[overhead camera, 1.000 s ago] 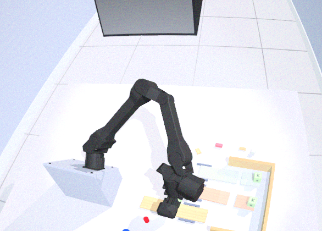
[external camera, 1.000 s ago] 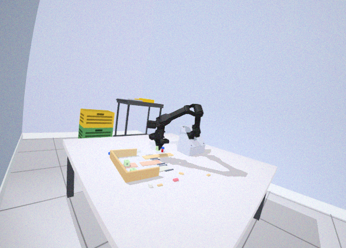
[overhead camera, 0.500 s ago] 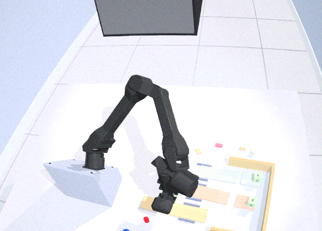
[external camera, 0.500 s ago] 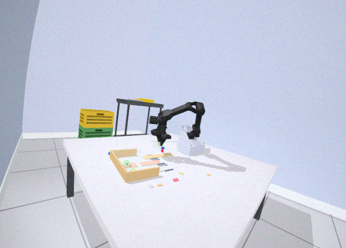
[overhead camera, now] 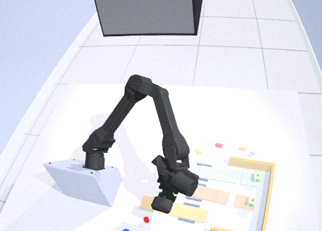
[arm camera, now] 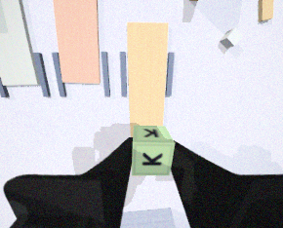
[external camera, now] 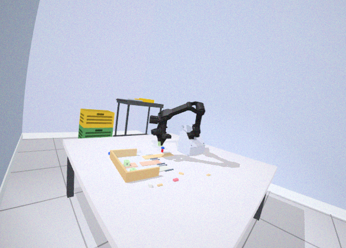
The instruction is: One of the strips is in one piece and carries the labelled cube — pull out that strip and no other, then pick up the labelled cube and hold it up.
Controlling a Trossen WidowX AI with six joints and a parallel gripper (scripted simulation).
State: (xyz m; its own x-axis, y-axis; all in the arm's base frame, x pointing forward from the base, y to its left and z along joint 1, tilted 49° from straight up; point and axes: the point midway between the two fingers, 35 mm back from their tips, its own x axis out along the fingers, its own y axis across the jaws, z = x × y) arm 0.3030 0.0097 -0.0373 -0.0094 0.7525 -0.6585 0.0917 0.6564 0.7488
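My gripper (overhead camera: 174, 196) (external camera: 159, 144) (arm camera: 149, 142) is shut on a green cube (arm camera: 152, 168) marked K and holds it up above the table. The yellow strip (overhead camera: 189, 212) (external camera: 149, 156) (arm camera: 147, 73) is in one piece, lies below the gripper between its rails and reaches out toward the arm's base. The salmon strip (overhead camera: 211, 193) (external camera: 150, 163) (arm camera: 78, 44) and the pale green strip (overhead camera: 220, 174) (arm camera: 17, 44) are each in two pieces with a gap. Their far pieces carry two other green cubes, one on pale green (overhead camera: 257, 177) and one on salmon (overhead camera: 251, 201).
A low wooden wall (overhead camera: 270, 192) (external camera: 142, 175) runs around the strips' far ends. Dark rails (overhead camera: 204, 164) (arm camera: 170, 73) flank the strips. A red piece (overhead camera: 146, 219) and a blue piece (overhead camera: 126, 230) lie near the yellow strip. A pink block (overhead camera: 218, 145) (external camera: 176, 179) and small blocks lie outside the wall.
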